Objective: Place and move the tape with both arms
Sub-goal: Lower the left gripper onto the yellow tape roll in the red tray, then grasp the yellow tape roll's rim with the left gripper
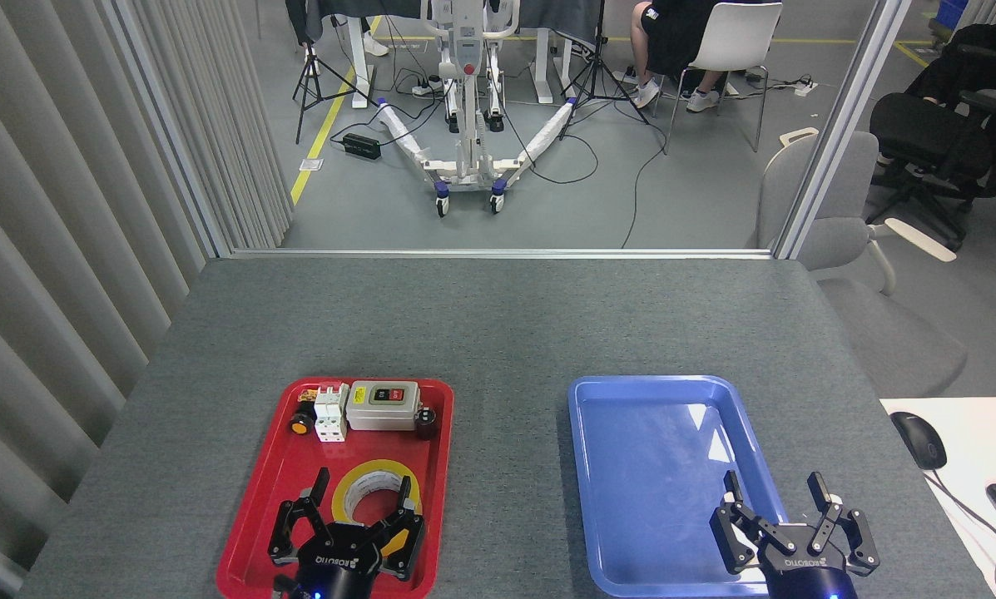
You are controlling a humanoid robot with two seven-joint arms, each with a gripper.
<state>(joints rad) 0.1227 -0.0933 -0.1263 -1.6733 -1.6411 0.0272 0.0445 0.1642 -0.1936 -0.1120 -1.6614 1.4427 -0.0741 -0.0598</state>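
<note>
1. Sitting on a grey felt-looking desk: a red tray on the left side and a blue tray on the right side, well apart from each other.
2. Lying flat in the near half of the red tray: the roll of yellow packing tape, pale core facing up.
3. Hanging right over the near edge of that roll: the left end effector, fingers spread wide open, one finger on the left of the roll and one poking up around the core area. Not gripping anything, as far as can be seen. Can't tell if actually touching the tape or just above it.
4. Sharing the far end of the red tray: a grey switch box with a red and black button panel, a white terminal block thing just beside it, a small yellow round button at the left, and a little dark cylinder on the right of the box.
5. Hovering over the near right corner of the blue tray: the right end effector, also wide open, holding nothing.
6. Peeking in at the far right: a black mouse on a white surface, next to a keyboard corner.
7. Showing past the desk: a floor area with a white wheeled stand, cables, and a person seated on a white chair.
</note>
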